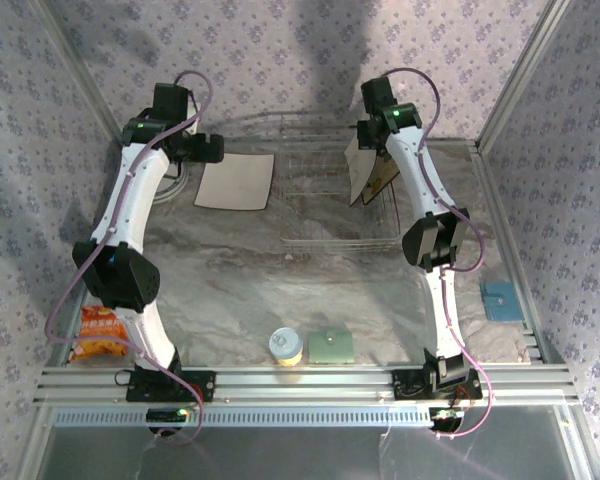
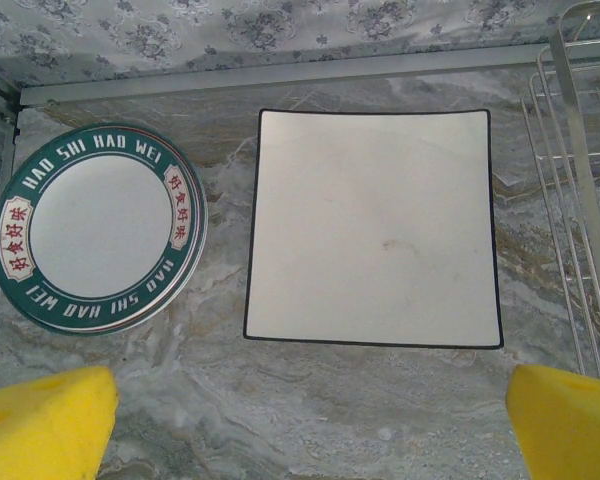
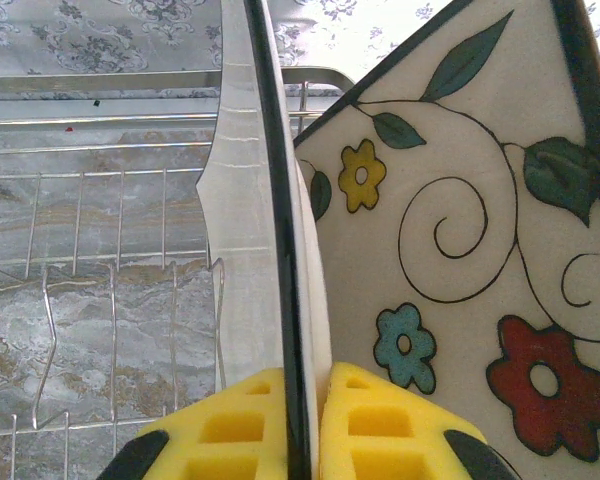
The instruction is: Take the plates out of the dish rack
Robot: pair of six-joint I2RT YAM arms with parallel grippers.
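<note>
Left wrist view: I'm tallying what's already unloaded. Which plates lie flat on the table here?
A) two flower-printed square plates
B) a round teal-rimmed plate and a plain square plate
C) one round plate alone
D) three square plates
B: the round teal-rimmed plate lies left of the plain square plate, both flat on the marbled table.

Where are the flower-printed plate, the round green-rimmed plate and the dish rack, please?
flower-printed plate (image 3: 460, 250): right wrist view, painted face.
round green-rimmed plate (image 2: 100, 225): left wrist view, white centre.
dish rack (image 1: 335, 243): top external view, near rim.

Marbled table (image 1: 230, 290) (floral cloth walls (image 1: 280, 60))
</note>
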